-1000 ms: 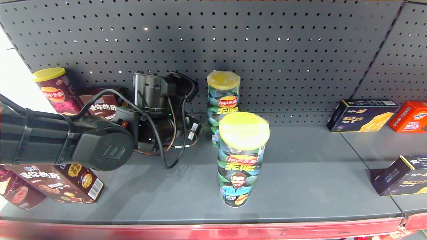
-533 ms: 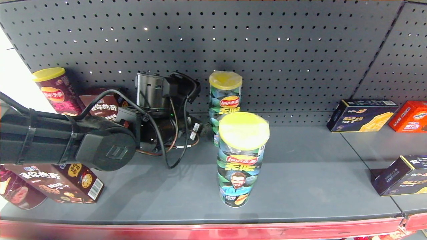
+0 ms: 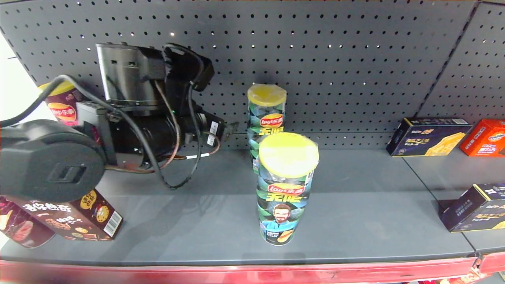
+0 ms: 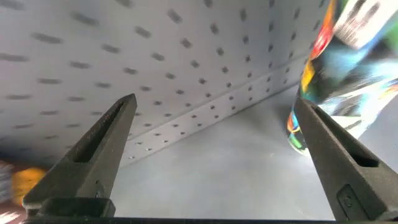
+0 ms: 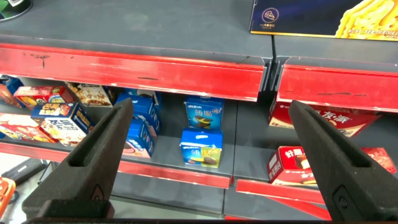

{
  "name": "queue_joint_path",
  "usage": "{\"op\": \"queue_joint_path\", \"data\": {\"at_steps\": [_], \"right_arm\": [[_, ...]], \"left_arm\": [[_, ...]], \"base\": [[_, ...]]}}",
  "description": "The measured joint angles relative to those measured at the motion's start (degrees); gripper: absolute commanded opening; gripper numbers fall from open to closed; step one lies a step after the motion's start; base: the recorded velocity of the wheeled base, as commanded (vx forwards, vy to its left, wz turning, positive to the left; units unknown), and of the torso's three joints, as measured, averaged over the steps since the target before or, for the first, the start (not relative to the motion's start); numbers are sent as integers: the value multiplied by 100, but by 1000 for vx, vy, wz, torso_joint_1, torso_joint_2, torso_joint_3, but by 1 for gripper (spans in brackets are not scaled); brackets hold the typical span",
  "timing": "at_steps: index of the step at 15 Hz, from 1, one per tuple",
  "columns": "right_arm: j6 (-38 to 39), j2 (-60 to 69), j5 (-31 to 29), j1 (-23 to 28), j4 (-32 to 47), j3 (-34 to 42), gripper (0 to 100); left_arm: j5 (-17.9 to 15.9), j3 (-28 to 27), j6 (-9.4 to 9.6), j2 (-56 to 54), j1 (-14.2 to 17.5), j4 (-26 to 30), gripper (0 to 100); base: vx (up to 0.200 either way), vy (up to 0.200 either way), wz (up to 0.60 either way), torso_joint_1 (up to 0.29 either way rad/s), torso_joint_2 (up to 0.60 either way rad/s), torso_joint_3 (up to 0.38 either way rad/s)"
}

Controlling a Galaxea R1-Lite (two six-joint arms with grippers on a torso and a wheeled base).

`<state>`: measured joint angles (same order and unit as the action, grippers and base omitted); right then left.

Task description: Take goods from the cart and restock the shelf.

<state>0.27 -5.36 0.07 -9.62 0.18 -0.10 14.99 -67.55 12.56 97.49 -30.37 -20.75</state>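
Backs left gripper (image 4: 214, 102) up and away from rear can (image 3: 266, 114) — jaws apart, empty | leaves it upright on shelf (image 3: 355, 205) | placement judged done — next item due

Grey shelf (image 3: 355, 213), pegboard (image 3: 335, 59) behind. The near chip canister (image 3: 286, 189) and far chip canister (image 3: 265, 118) stand upright in line at centre. The left gripper (image 3: 232, 128) hangs just left of the far one. A brown cookie box (image 3: 75, 217) lies near left. A dark blue box (image 3: 428, 136) and an orange box (image 3: 487, 138) lie far right.
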Motion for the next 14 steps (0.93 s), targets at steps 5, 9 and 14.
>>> {"op": "queue_joint_path", "data": {"at_steps": [5,9,14], "right_arm": [[0,0,0,-5,-2,0,100],[-2,0,0,0,0,0,100],[0,0,0,-5,0,0,100]], "left_arm": [[-216,1143,-383,-1508,-276,-207,100],[-233,1996,-364,-2861,-656,-478,100],[-296,3329,-165,-5010,-527,-577,100]], "base": [[0,0,0,0,0,0],[0,0,0,0,0,0],[0,0,0,0,0,0]]}}
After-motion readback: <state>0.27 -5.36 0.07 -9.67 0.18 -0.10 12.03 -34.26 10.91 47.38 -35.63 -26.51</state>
